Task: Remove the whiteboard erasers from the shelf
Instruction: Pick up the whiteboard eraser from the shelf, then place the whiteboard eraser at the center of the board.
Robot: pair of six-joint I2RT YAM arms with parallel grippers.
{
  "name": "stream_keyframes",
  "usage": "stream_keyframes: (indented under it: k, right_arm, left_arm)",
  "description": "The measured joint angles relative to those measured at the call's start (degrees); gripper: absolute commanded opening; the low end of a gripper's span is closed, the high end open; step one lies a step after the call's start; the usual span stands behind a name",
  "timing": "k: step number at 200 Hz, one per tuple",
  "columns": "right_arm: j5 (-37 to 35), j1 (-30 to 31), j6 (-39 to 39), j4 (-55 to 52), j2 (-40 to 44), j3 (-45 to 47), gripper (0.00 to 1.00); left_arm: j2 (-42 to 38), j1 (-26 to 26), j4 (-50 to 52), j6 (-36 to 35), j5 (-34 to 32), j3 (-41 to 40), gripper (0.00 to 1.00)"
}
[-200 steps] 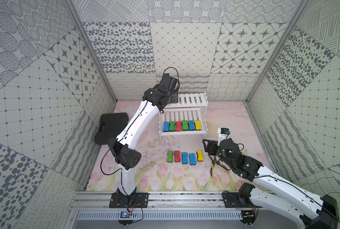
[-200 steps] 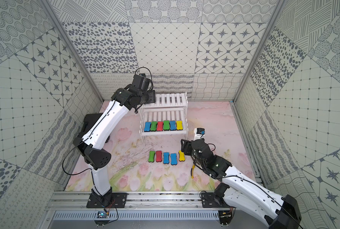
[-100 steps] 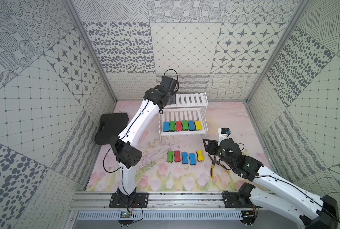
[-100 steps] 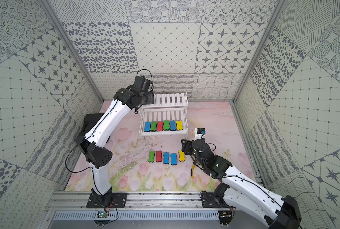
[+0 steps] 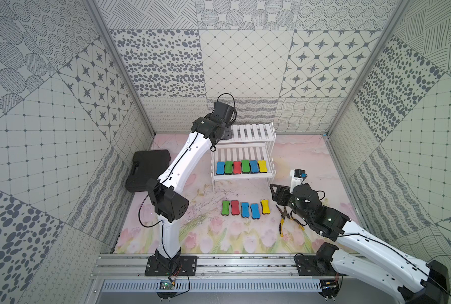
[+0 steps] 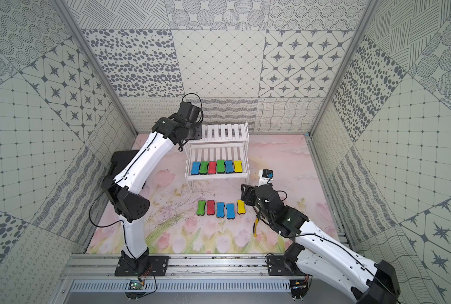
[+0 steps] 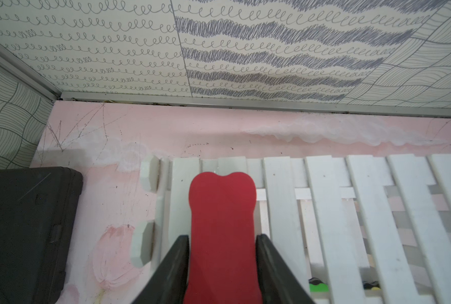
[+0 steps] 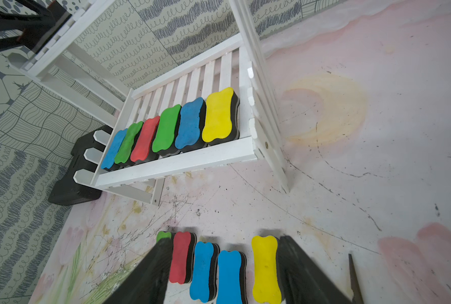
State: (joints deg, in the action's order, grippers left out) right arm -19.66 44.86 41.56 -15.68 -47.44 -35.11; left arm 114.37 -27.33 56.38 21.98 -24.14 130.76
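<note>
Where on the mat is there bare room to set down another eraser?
Free: the mat left of the floor row's green eraser, toward the left arm; also the tulip strip in front of that row. Crowded: beside the yellow eraser, where the right end effector and pliers sit; the shelf's lower tier is packed.

No text, label, brand or number legible anywhere. Erasers (image 8: pixel 217 115): plain coloured tops, no print seen. Shelf (image 8: pixel 177 163): bare white slats. Case (image 7: pixel 21 223): black, no marking made out. Wall panels (image 5: pixel 245 65): drawn patterns only, no writing. Arm housings too small to tell.
</note>
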Motion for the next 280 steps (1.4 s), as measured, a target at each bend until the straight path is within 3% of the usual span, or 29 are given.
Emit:
stream_keyframes:
  k: [42,75,101,139,187,234,280]
  right_arm:
    - [-0.04,0.00,0.00,-0.13,0.26,0.00,0.68]
    - [-0.07,0.00,0.00,-0.28,0.63,0.00,0.68]
    - [-0.07,0.00,0.02,-0.42,0.63,0.00,0.68]
    - [0.00,-0.02,0.31,-0.42,0.63,0.00,0.68]
    - [0.13,-0.26,0.48,-0.39,0.63,0.02,0.68]
    - [0.13,-0.26,1.05,-0.39,0.63,0.02,0.68]
    - [0.15,-0.26,1.49,-0.39,0.63,0.02,0.68]
  left_arm:
    - [-0.83,0.02,0.15,0.31,0.48,-0.31,0.29]
    - [-7.48,-0.76,-0.87,0.96,1.07,-6.40,0.29]
    - [-18.08,-3.23,-4.37,2.01,0.94,-18.53,0.30]
    - [-35.98,-9.55,-9.88,4.28,-1.62,-42.47,0.29]
    - [-50.69,-16.24,-13.79,11.26,-3.63,-69.53,0.29]
    - [-51.06,-18.49,-21.07,18.84,-0.90,-89.07,0.28]
    - [-42.01,-17.88,-29.68,21.90,2.01,-93.74,0.27]
